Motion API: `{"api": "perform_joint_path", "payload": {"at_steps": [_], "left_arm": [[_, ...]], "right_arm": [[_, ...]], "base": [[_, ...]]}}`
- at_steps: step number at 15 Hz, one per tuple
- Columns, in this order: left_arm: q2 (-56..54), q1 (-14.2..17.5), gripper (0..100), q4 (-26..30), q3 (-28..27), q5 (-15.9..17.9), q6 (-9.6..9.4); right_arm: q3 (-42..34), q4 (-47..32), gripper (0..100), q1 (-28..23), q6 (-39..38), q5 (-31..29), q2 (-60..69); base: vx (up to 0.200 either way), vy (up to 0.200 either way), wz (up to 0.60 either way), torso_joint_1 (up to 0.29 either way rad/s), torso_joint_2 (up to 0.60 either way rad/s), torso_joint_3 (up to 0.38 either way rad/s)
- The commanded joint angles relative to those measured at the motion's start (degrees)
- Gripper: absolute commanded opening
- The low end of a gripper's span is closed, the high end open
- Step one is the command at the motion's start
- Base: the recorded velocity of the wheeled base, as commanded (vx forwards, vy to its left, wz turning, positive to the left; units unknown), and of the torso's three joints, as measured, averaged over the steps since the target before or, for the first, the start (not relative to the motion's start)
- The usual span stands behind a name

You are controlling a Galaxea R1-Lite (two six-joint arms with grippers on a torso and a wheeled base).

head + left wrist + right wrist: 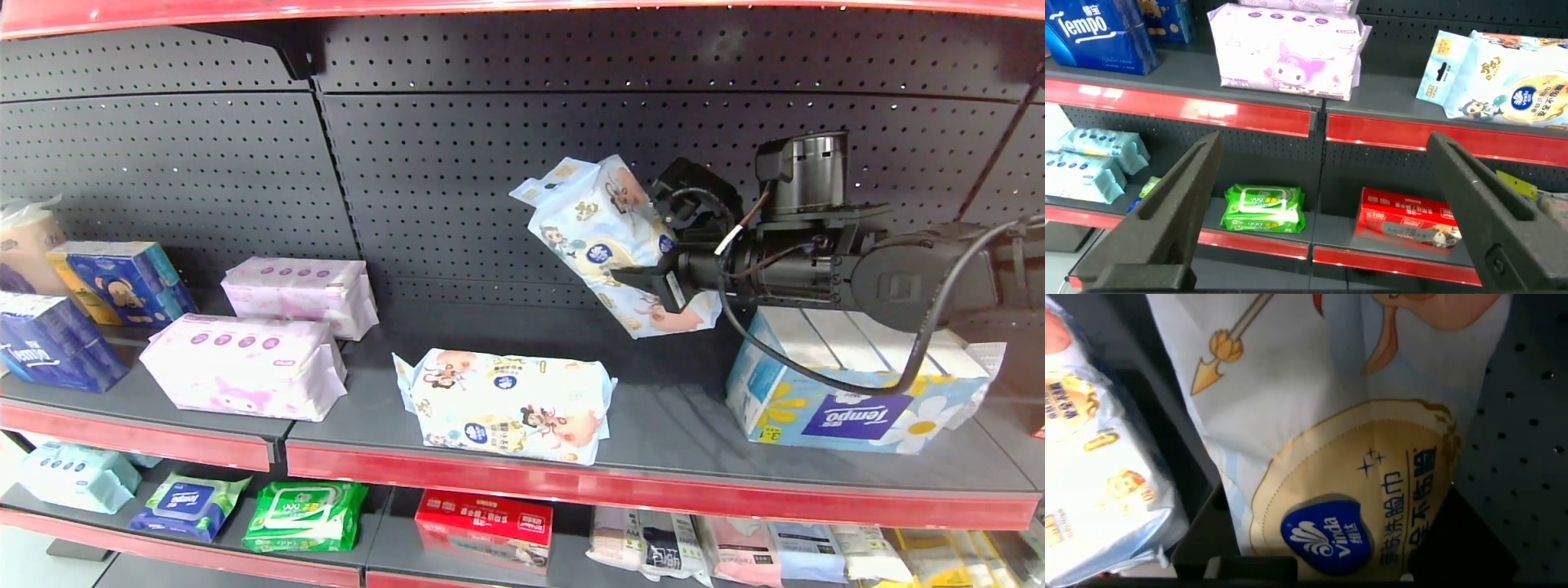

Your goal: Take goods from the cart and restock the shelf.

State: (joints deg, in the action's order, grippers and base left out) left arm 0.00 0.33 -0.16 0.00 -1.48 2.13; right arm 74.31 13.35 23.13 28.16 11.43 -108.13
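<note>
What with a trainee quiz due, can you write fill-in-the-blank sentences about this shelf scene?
1. The right claw holds a cartoon-printed pack in the air, ____ the shelf board.
2. The neighbouring pack just left of the lying cartoon pack is ____ in colour.
3. The left claw is ____ and holds nothing.
Missing words: above; pink; open.

Your right arm [898,278] is stretched out level from the right, and the right gripper [657,249] points leftward, its fingers clamped on a tissue pack [596,229] held tilted in the air. Your left gripper [1323,204] faces forward, fingers [1167,212] spread wide apart.
</note>
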Motion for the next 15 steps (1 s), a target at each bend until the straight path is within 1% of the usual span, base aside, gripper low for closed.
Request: {"api": "perform_joint_path", "payload": {"at_steps": [1, 5, 9, 12, 15], "left_arm": [[0.0, 0.0, 100, 0.0, 0.0, 0.0, 0.06], [0.0, 0.0, 100, 0.0, 0.0, 0.0, 0.06], [0.0, 0.0, 100, 0.0, 0.0, 0.0, -0.02], [0.0, 0.0, 100, 0.0, 0.0, 0.0, 0.06], [0.0, 0.0, 100, 0.0, 0.0, 0.0, -0.02]], "right_arm": [[1.2, 0.0, 0, -1.1, 0.1, 1.7, -1.6], [1.0, -0.6, 0, -3.9, 0.0, 7.4, -2.4], [0.8, -0.7, 0, -4.7, -0.5, 12.8, -3.4], [1.1, -0.7, 0, -4.5, -0.7, 14.8, -4.3], [1.4, -0.7, 0, -6.5, -0.7, 15.2, -5.3]], "base": [[0.000, 0.000, 0.00, 0.000, 0.00, 0.000], [0.000, 0.000, 0.00, 0.000, 0.00, 0.000], [0.000, 0.000, 0.00, 0.000, 0.00, 0.000], [0.000, 0.000, 0.00, 0.000, 0.00, 0.000], [0.000, 0.000, 0.00, 0.000, 0.00, 0.000]]}}
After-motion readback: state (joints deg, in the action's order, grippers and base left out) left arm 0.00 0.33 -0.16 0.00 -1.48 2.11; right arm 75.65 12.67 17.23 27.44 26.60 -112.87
